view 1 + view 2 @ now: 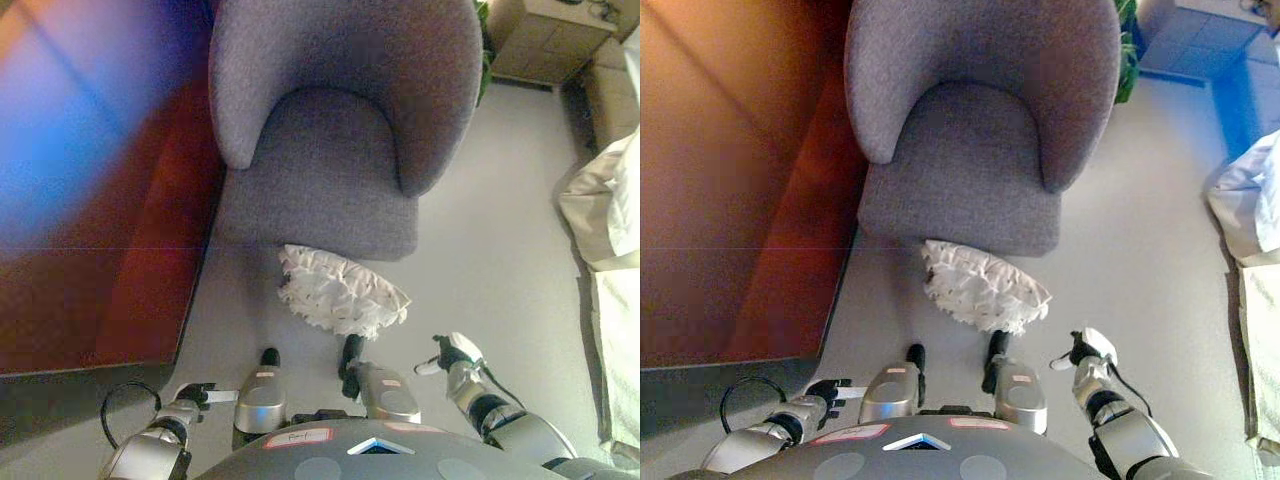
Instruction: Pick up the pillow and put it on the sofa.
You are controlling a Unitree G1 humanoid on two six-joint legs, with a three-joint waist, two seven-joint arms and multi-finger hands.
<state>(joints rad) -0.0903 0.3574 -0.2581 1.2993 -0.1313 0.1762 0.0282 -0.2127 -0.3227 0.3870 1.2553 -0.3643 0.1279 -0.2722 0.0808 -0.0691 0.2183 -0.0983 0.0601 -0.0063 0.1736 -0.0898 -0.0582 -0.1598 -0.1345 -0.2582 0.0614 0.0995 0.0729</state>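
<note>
1. Lowest in both views, the left hand (828, 392) shows at the lower left over the grey floor (500, 250); its dark fingers look loosely spread and hold nothing, though they are small and partly lost against the floor.
2. At the lower right, the right hand (455, 356) hangs apart from everything. A white cover sits over part of it, and whether the fingers beneath are apart or curled I cannot tell.
3. Between and beyond the two hands, the white ruffled pillow (340, 290) lies on the floor, touching or just beside the front edge of the sofa's seat. Neither hand touches it. Its underside and far edge are hidden, so whether it leans on the seat front is unclear.
4. Behind the pillow, the grey sofa (340, 140) has a curved back wrapping round the seat; the top of the back is cut off by the upper edge of the view.
5. Left of the sofa, there is a large, flat red-brown surface, its far part running out of view.
6. Cut off at the right edge is pale bedding (610, 210); a light wooden cabinet (545, 40) stands in the top right corner, with a little green foliage (1127, 50) beside the sofa back, mostly hidden.
</note>
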